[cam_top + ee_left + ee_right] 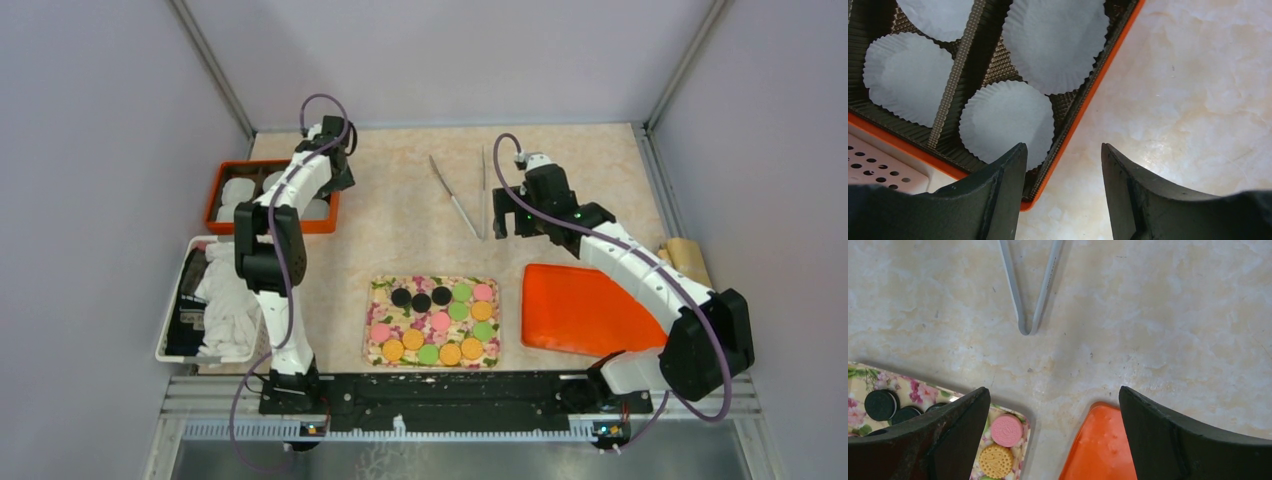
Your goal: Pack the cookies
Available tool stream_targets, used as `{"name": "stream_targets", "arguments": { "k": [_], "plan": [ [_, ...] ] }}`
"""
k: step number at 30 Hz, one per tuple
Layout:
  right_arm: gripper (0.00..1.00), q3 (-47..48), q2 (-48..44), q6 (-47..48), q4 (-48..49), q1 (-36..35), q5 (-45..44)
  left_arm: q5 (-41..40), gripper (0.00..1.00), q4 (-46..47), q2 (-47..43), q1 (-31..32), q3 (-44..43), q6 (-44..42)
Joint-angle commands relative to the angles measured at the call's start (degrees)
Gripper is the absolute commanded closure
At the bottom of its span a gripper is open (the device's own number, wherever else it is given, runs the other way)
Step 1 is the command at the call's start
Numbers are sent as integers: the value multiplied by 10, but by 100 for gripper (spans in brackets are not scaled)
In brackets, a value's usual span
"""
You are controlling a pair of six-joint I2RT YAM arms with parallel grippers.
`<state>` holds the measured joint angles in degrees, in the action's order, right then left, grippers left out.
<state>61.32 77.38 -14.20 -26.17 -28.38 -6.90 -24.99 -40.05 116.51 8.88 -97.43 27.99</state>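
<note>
Embossing marks the pink cookie (1006, 430) and the orange cookie (996, 460) just beside the left finger of the right jaws, but it is too fine to read. No other label can be made out.

The cookies (441, 295) lie in rows on a floral tray (378, 288), black, pink, green and orange, well apart from the left jaws and to the near left of the right jaws. In the right wrist view that left finger covers most of the tray, so only one corner with a few discs shows.

The right jaws are spread wide with nothing between them, over bare table (1158, 315). Straight ahead of them lie metal tongs (1013, 290), their joined end pointing toward the jaws. Under the right finger sits the corner of an orange lid (1098, 445), the rest cut off.

The left jaws are parted and grip nothing. The left finger hangs over the corner of an orange box (1083, 102) with a dark divided insert; the right finger is over bare table. White fluted paper cups (1007, 122) sit in the compartments ahead of the jaws, two of them cut off by the frame. To the left of the jaws is a white perforated basket (878, 165), which in the top view holds a white cloth (230, 300) and dark items that are hard to identify.
</note>
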Motion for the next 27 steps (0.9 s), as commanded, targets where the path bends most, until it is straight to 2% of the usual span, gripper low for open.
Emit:
{"name": "stream_targets", "arguments": {
  "k": [1, 8, 14, 16, 18, 21, 27],
  "plan": [
    [1, -6, -9, -11, 13, -5, 10, -3, 38, 9, 4, -4, 4, 3],
    [1, -10, -14, -19, 13, -5, 15, 46, 51, 7, 36, -5, 4, 6],
    [1, -4, -14, -21, 10, -5, 14, 62, 55, 6, 49, -5, 10, 11],
    [1, -4, -15, -21, 9, -5, 11, 71, 65, 4, 50, -5, 10, 13],
    [1, -5, -15, -23, 11, -5, 11, 92, 81, 5, 48, -5, 10, 17],
    [1, -8, -13, -30, 20, -5, 13, 141, 100, 13, 42, -1, 5, 23],
    [1, -10, -3, -32, 19, -5, 12, 216, 100, 35, 36, 40, -7, 29]
  ]
}}
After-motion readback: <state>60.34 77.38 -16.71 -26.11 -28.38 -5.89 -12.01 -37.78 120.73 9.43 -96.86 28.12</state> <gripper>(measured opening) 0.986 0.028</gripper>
